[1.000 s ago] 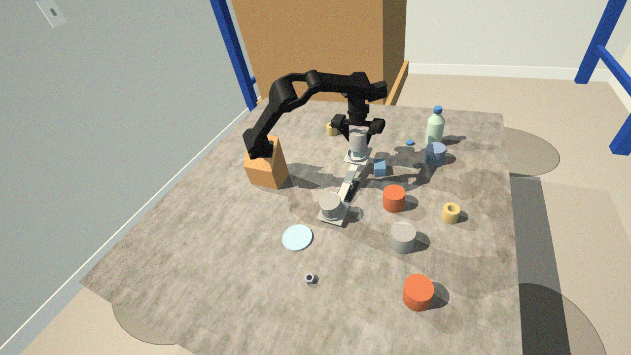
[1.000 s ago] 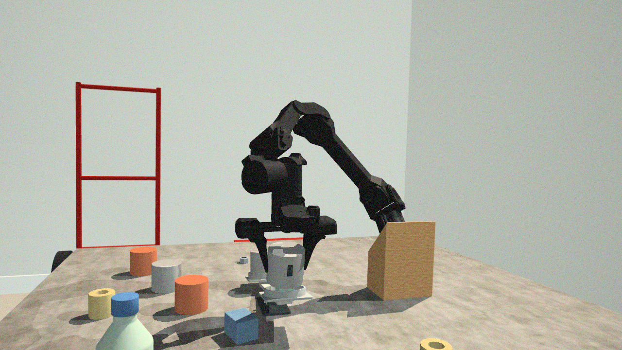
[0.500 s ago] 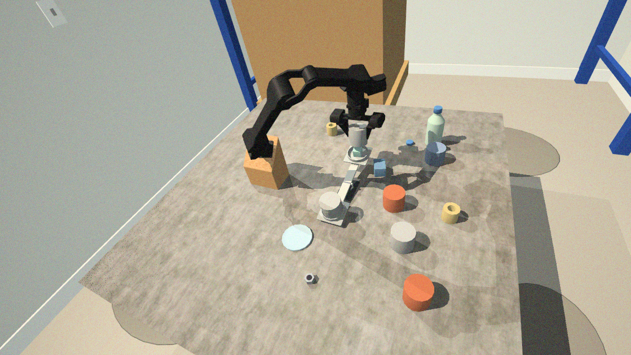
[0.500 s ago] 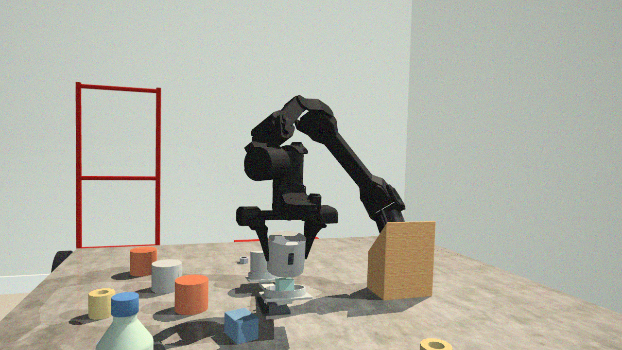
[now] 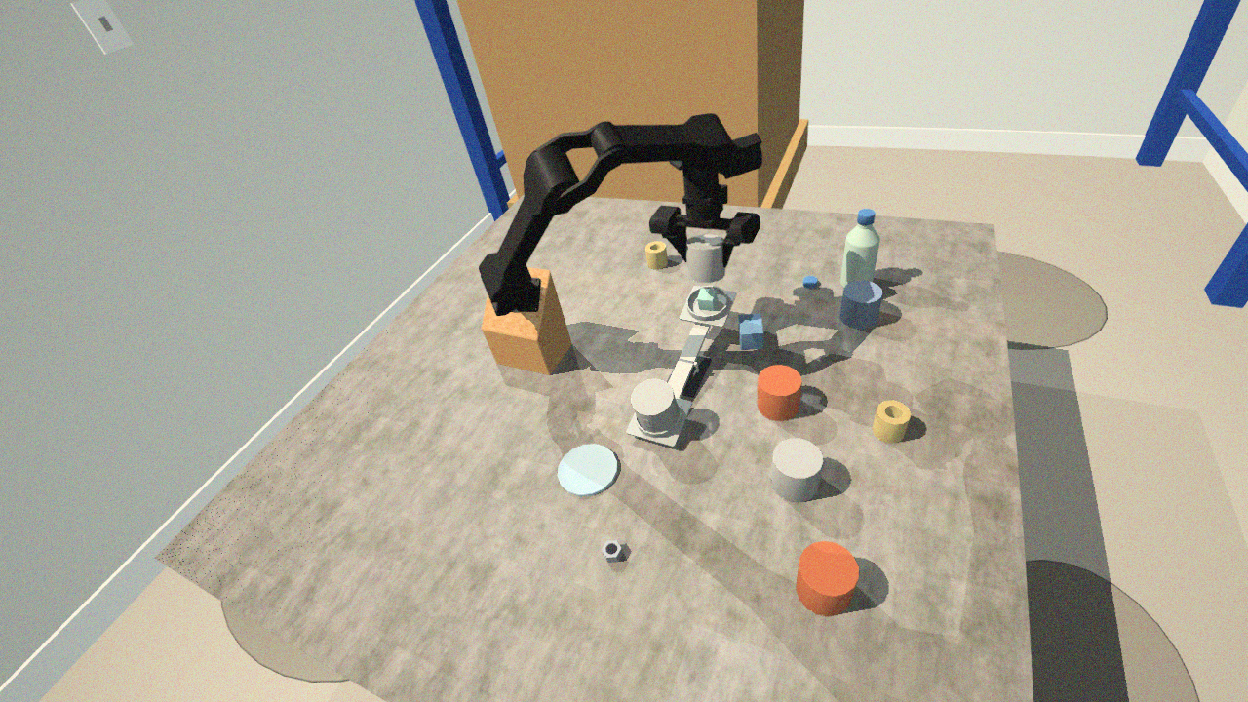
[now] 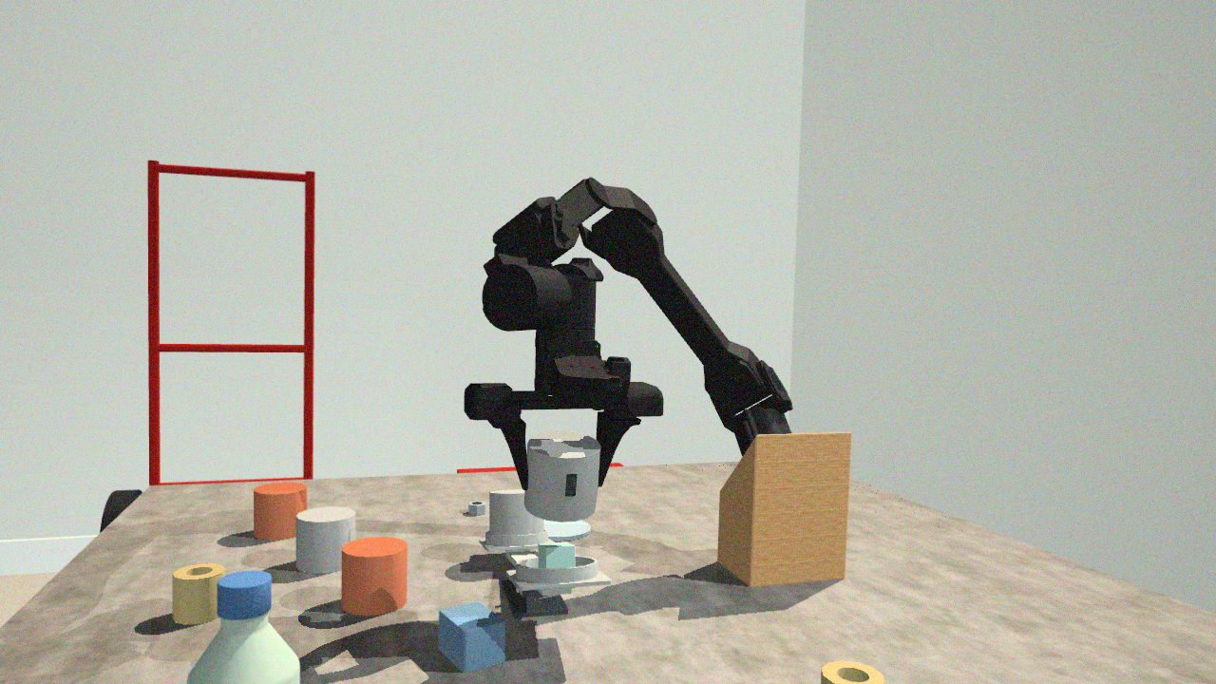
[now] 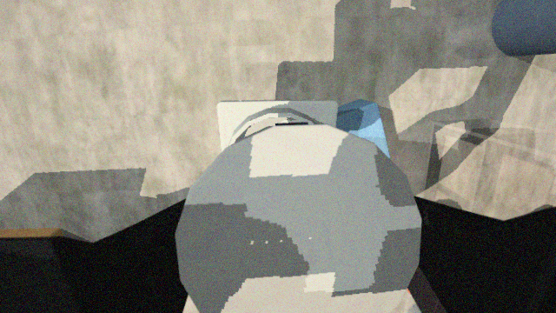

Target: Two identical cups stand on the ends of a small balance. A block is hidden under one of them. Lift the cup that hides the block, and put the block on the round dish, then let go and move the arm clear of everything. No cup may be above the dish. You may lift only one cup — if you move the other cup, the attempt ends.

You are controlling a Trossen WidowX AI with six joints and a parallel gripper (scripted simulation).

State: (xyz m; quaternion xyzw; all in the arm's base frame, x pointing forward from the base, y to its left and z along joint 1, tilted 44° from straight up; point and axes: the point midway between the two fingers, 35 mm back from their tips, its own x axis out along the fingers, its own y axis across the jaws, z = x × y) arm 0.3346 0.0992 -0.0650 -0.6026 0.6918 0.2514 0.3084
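My gripper [image 5: 706, 258] [image 6: 562, 480] is shut on a light grey cup [image 5: 705, 261] [image 6: 560, 493] [image 7: 295, 209] and holds it upright in the air above the far end of the balance [image 5: 682, 373]. Under it a pale green block [image 5: 706, 299] [image 6: 556, 555] sits uncovered inside the ring of that end's tray [image 5: 689, 317] [image 6: 595, 579]; the held cup hides the block in the wrist view. The other cup [image 5: 654, 407] [image 6: 512, 515] stands on the near end tray. The round dish [image 5: 587, 469] [image 6: 571, 530] is pale blue, bare, and lies beside that near end.
A blue cube [image 5: 751, 331] [image 6: 471, 636] [image 7: 369, 126] lies close beside the balance. Orange cylinders [image 5: 778, 392] [image 5: 827, 577], a grey cylinder [image 5: 796, 470], a blue cylinder [image 5: 861, 305] and a bottle [image 5: 860, 254] stand to the right. A hex nut [image 5: 613, 550] lies near the dish. A wooden block [image 5: 527, 335] stands at the arm's base.
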